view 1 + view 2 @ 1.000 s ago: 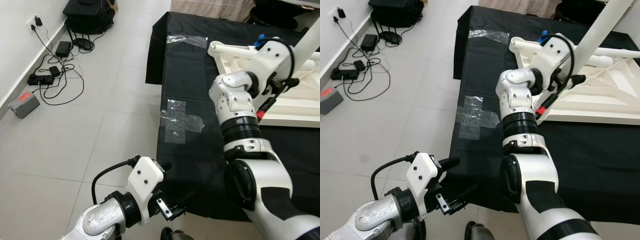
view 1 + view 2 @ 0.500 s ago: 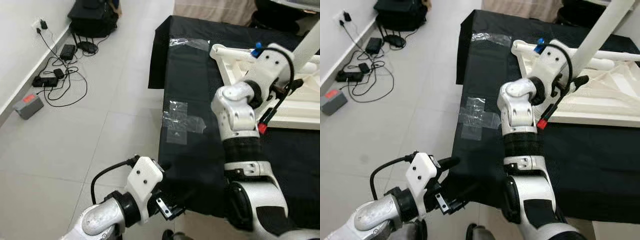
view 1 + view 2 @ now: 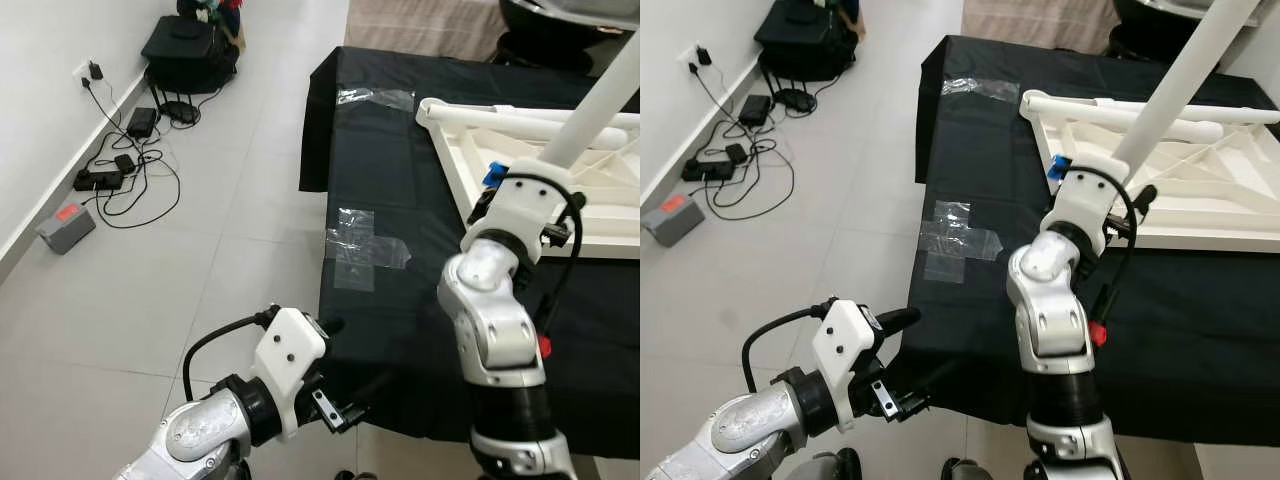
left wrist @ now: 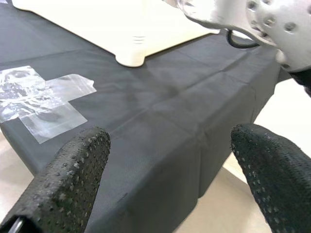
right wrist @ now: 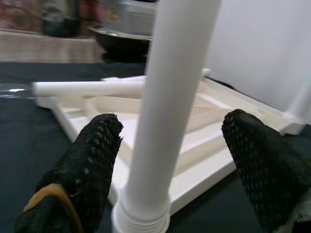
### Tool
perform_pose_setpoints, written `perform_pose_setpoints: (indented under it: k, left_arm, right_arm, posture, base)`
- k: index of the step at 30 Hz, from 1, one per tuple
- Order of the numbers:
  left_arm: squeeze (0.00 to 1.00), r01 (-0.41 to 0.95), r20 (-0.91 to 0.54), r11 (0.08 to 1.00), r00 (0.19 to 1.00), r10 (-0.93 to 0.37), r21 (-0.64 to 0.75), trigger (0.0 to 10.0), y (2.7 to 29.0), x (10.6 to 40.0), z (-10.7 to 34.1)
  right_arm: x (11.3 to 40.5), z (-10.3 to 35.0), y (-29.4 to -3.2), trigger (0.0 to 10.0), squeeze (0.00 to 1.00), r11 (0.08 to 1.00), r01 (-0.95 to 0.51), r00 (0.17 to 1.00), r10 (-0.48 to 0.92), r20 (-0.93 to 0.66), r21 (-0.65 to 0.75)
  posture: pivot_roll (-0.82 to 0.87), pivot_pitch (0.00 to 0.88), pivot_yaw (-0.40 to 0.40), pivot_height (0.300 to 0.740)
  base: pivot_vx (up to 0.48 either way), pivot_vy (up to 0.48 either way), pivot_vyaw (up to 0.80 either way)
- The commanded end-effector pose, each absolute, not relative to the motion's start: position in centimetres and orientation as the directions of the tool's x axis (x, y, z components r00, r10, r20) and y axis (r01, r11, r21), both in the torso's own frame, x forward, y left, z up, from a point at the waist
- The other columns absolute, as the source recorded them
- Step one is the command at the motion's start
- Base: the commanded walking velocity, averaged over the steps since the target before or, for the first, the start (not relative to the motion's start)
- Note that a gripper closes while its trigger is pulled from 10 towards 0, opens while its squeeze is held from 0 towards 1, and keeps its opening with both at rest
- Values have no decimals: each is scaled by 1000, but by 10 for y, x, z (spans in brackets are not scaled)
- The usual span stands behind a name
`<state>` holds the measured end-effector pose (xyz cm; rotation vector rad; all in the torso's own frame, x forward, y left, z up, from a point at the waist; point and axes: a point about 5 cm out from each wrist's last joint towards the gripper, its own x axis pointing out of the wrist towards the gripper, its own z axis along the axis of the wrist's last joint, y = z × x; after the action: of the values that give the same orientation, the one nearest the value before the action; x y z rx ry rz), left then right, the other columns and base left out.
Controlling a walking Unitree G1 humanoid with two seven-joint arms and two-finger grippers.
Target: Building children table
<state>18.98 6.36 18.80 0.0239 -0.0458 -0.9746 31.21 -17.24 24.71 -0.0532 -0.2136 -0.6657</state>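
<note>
1. Nearest the camera, the left gripper (image 4: 160, 179) hangs spread and empty over the black-covered table's (image 3: 400, 300) near edge.
2. Between the right gripper's (image 5: 167, 160) wide, empty fingers stands the white table leg (image 5: 170, 97), upright (untouched, I judge).
3. Beyond, the upturned white tabletop (image 3: 1200, 195) carries that leg; the right arm is nearer.

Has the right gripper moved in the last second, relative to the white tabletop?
Yes. The right gripper has pulled back toward the robot, from up over the upturned white tabletop to near its front corner, open around the upright leg.
</note>
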Motion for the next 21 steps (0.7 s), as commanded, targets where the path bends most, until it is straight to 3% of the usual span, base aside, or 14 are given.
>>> perform_pose_setpoints:
  k: [1,6,7,9,11,14,18,21]
  left_arm:
    - [0,828,24,559,559,-829,40,10000,65,190,186]
    - [0,805,37,590,589,-807,55,10000,67,194,188]
    - [0,741,60,666,663,-746,88,10000,72,205,191]
    - [0,741,60,666,663,-746,88,10000,72,205,191]
    - [0,567,111,814,807,-580,128,10000,87,224,196]
    - [0,455,148,882,870,-470,124,10000,99,234,201]
    - [0,399,165,907,894,-418,134,10000,107,238,204]
    - [0,323,187,929,916,-355,182,10000,117,244,207]
  right_arm:
    - [304,233,-167,10000,0,847,530,840,-515,170,-53]
    - [299,222,-166,10000,0,894,435,897,-420,136,-109]
    - [293,215,-166,10000,0,954,284,952,-268,145,-100]
    - [293,215,-166,10000,0,954,284,952,-268,145,-100]
    - [290,205,-170,10000,0,984,169,976,-158,150,-59]
    - [290,193,-172,10000,0,992,119,986,-114,121,-36]
    - [291,189,-170,10000,0,996,80,991,-74,114,-44]
    - [294,192,-160,10000,0,999,-27,992,30,125,-27]
  posture:
    - [69,168,-92,740]
    - [66,165,-89,740]
    - [64,161,-90,740]
    - [64,161,-90,740]
    - [60,156,-88,740]
    - [62,154,-91,740]
    - [65,152,-94,740]
    - [63,150,-96,740]
  base:
    - [0,0,0]
    - [0,0,0]
    - [0,0,0]
    - [0,0,0]
    - [0,0,0]
    - [0,0,0]
    - [0,0,-600]
    - [0,-240,0]
